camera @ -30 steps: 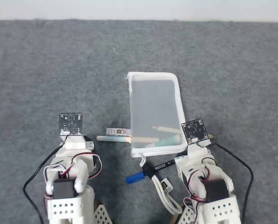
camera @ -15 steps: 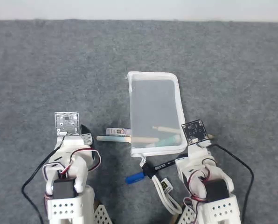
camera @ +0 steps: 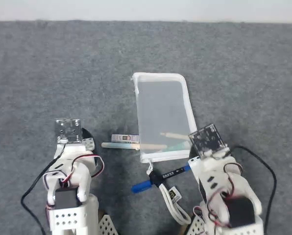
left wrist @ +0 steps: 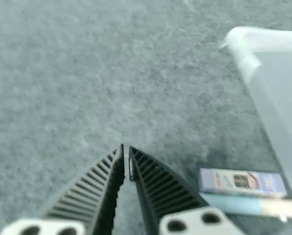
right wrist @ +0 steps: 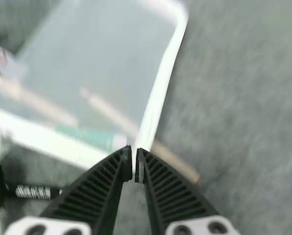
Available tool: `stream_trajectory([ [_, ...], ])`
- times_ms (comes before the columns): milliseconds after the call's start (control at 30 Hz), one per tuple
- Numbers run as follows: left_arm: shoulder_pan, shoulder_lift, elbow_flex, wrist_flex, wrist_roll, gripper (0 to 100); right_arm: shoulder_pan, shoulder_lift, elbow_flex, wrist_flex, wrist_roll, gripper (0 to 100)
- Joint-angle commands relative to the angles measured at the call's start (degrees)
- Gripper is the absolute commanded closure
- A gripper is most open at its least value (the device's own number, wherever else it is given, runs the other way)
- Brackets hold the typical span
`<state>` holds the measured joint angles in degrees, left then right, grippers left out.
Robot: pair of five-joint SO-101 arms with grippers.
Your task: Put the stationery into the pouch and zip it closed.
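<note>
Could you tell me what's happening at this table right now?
Two robot arms sit by a white translucent pouch. A pencil and a teal item show through it, while an eraser and a blue-capped black pen lie outside on the grey mat. The left gripper and right gripper are shut, holding nothing.

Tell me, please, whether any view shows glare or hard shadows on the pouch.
High view: even, soft light, no glare on the pouch. Left wrist view: the pouch's rim reads bright, with a soft shadow on the table beside it. Right wrist view: the pouch looks matt, no hard shadows.
</note>
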<state>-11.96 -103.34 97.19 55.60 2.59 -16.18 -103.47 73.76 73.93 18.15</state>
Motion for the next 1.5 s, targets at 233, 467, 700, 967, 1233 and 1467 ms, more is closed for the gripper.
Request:
stream_trajectory([
  [233, -0.4, -1.1, -0.7, -1.9, -0.4, 99, -16.1, 6.6, -12.5, 0.6, 0.6, 98.6],
  [467, -0.4, -1.0, -1.3, -1.7, 0.0, 90, -30.3, 24.7, -13.2, 0.0, -5.1, 91.6],
  [700, -0.4, -1.0, -0.8, -1.7, 0.1, 81, -36.4, 41.5, -16.3, -2.6, -12.3, 86.4],
  [967, -0.4, -1.0, -0.7, -1.8, 0.1, 81, -36.6, 56.4, -16.4, -10.1, -16.2, 86.5],
  [1233, -0.4, -1.0, -0.7, -1.8, 0.1, 81, -36.6, 64.5, -16.4, -12.4, -17.0, 86.4],
  [1467, -0.4, -1.0, -0.7, -1.7, 0.1, 81, -36.6, 70.2, -16.4, -13.6, -16.9, 86.7],
])
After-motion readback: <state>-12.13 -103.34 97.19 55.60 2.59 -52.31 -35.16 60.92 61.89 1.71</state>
